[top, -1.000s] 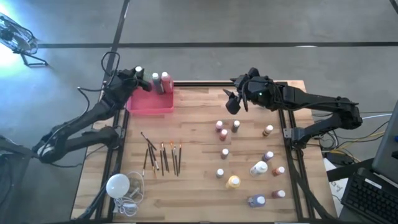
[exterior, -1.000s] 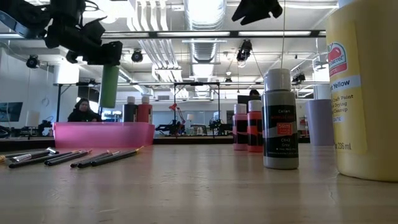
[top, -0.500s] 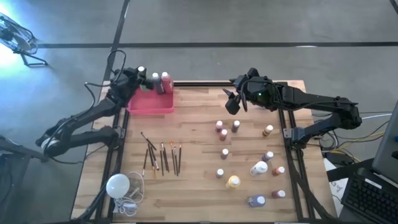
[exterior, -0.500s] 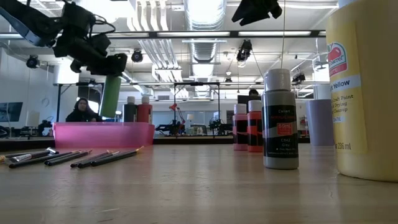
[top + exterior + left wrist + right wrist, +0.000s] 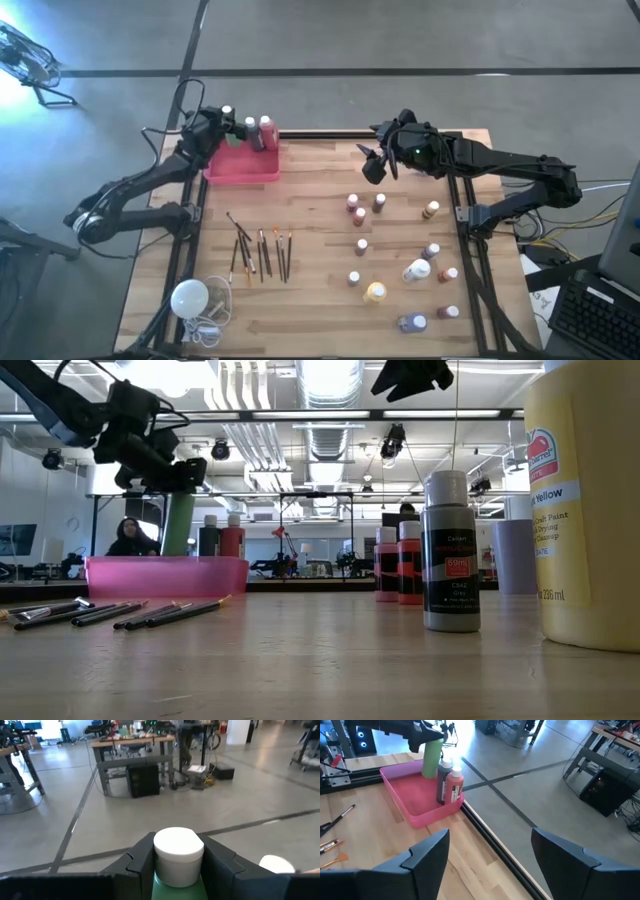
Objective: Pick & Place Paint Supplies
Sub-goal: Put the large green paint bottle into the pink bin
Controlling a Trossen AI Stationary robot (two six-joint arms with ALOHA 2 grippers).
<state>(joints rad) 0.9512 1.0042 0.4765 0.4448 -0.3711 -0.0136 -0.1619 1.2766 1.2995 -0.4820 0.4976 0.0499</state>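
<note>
The left gripper [image 5: 165, 465] grips a green bottle [image 5: 178, 523] by its neck, white cap up between the fingers [image 5: 142, 865], and holds it upright over the pink tray [image 5: 240, 167] at the table's [image 5: 320, 250] far left corner; in the low view the bottle's base is hidden behind the tray's near wall, so whether it touches the tray floor cannot be told. Two more bottles stand in the tray at its far right end, a dark one [image 5: 443, 782] and a red one [image 5: 454, 786], touching each other, with the green bottle just beside them. The right gripper [image 5: 378, 160] hangs above the far edge of the table, right of the tray and well apart from it, its fingers [image 5: 425, 851] spread wide with nothing between them. Brushes [image 5: 260, 252] lie in a loose row on the left half of the table, between the tray and the near edge. The other bottles [image 5: 400, 262] stand scattered over the right half, among them a pair of red ones [image 5: 398, 563], a grey one [image 5: 449, 552] and a big yellow one [image 5: 585, 510] closest to the low camera. A white bulb [image 5: 189, 296] with a cord lies at the near left corner.
</note>
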